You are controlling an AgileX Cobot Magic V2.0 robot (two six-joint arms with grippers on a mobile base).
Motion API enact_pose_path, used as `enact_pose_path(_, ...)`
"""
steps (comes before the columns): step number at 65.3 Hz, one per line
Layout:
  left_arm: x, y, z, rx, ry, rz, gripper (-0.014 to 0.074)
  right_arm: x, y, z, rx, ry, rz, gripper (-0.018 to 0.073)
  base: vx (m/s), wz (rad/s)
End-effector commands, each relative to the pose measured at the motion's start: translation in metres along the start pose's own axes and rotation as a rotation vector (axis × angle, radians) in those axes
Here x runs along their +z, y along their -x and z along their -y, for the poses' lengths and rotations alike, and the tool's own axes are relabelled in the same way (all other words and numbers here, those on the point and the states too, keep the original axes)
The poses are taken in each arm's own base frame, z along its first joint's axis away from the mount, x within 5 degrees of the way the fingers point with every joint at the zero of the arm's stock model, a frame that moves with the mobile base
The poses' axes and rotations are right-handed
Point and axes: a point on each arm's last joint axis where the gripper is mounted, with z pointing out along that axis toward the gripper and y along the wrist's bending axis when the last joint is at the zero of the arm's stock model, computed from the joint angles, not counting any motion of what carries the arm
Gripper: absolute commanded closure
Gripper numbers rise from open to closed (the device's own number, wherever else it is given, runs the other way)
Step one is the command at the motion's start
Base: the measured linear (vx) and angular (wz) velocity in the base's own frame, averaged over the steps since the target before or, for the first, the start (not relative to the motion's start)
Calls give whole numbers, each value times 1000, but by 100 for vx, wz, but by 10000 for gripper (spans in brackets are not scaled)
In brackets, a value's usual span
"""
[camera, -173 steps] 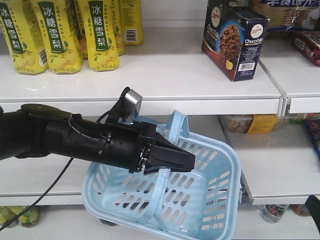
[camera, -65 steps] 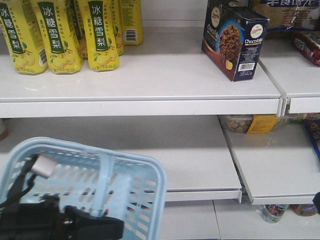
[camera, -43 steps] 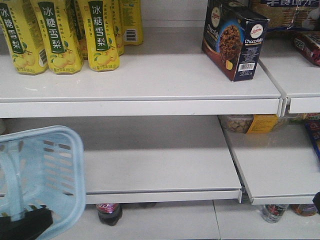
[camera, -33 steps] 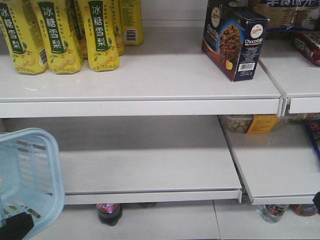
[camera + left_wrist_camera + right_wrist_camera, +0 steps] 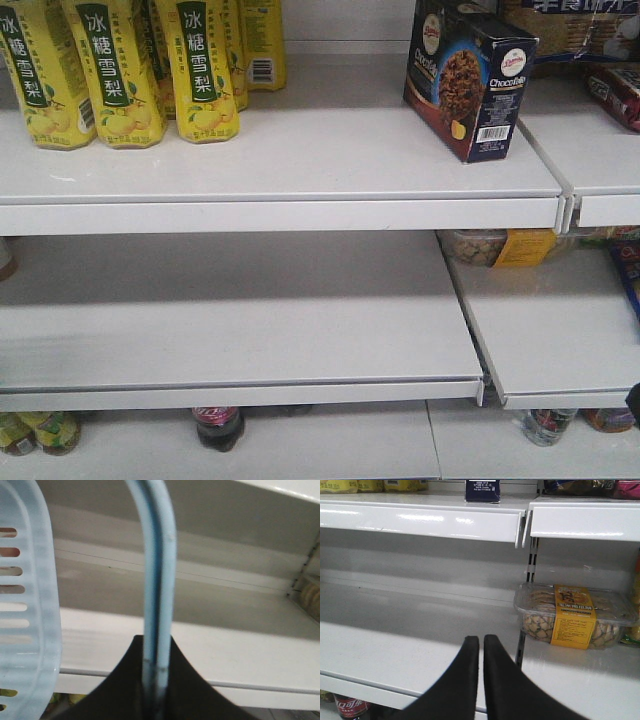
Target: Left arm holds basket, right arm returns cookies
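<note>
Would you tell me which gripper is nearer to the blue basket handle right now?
Left. The left gripper is shut on the basket handle, with the basket beside it. The right gripper, jaws closed and empty, faces the shelves.

The yellow cartons (image 5: 120, 70) top left carry dark green labels reading 冰糖雪梨. The dark cookies box (image 5: 468, 80) reads "Chocolate" on its side and "Choco…" down its front (round logo too small to read). The cracker pack's yellow label (image 5: 575, 616) has print too small to read.

One cookies (image 5: 467, 82) box — one basket (image 5: 27, 610).
</note>
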Motion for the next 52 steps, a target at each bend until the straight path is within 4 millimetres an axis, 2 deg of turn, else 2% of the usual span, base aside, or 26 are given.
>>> enact_pose_path(1, -5, 17, 1, 37, 29, 142, 602, -1, 16, 0, -12, 2, 93, 570, 0, 0)
enact_pose_path(21, -5, 20, 0, 147, 57, 176, 602, -1, 16, 0, -12, 2, 93, 570, 0, 0)
enact_pose_path(39, -7, 28, 2, 124, 35, 267, 602, -1, 16, 0, -12, 2, 93, 570, 0, 0)
enact_pose_path(52, -7, 27, 2, 124, 33, 262, 602, -1, 16, 0, -12, 2, 94, 570, 0, 0)
